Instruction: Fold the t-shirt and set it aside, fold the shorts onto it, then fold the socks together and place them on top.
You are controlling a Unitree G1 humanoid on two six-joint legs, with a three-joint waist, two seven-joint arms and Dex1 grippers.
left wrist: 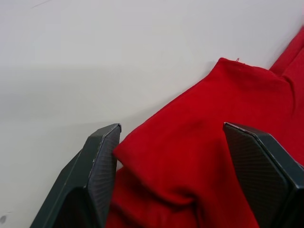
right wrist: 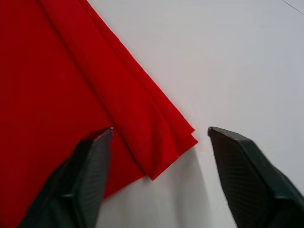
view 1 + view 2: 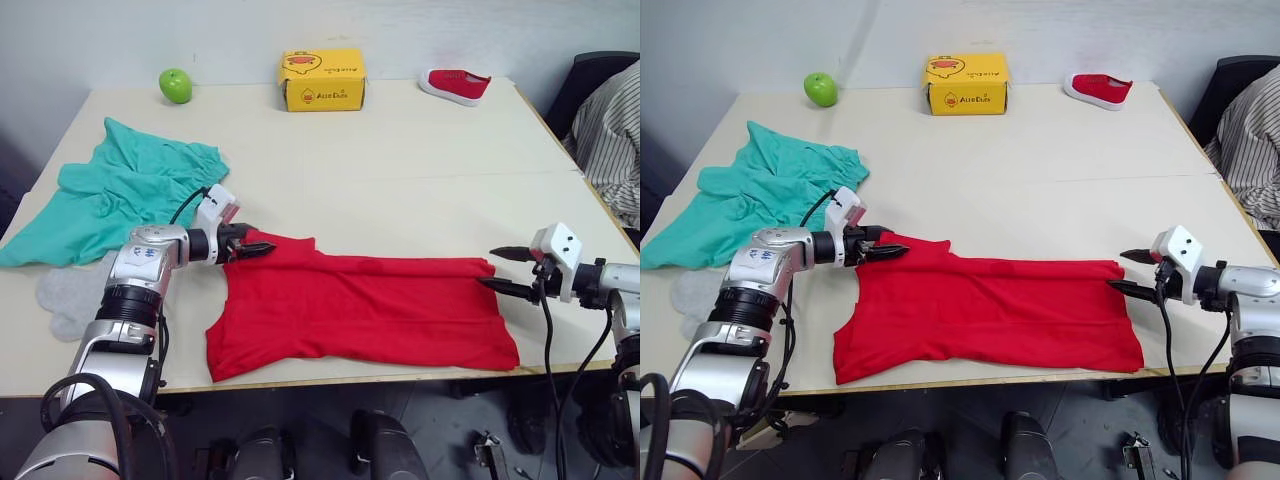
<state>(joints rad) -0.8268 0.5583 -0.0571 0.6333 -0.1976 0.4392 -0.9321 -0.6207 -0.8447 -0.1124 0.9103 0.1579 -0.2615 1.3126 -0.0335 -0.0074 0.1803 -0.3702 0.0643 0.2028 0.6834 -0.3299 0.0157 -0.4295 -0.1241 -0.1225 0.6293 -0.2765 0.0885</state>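
Note:
The red t-shirt [image 3: 360, 305] lies flat near the table's front edge, folded into a long band. My left gripper [image 3: 258, 247] is at its far left corner, open, with the red cloth [image 1: 228, 95] lying between the two spread fingers [image 1: 102, 156]. My right gripper [image 3: 490, 268] is open at the band's right end, and the folded corner of the t-shirt [image 2: 71, 71] sits between its fingers [image 2: 95, 161]. The teal shorts [image 3: 120, 195] are spread out at the left of the table. Grey socks [image 3: 70, 295] lie at the left front, partly behind my left arm.
Along the table's [image 3: 420, 170] far side are a green apple [image 3: 175, 85], a yellow box [image 3: 322, 79] and a small red shoe [image 3: 455, 85]. A person's striped sleeve [image 3: 610, 130] and a dark chair are beyond the right edge.

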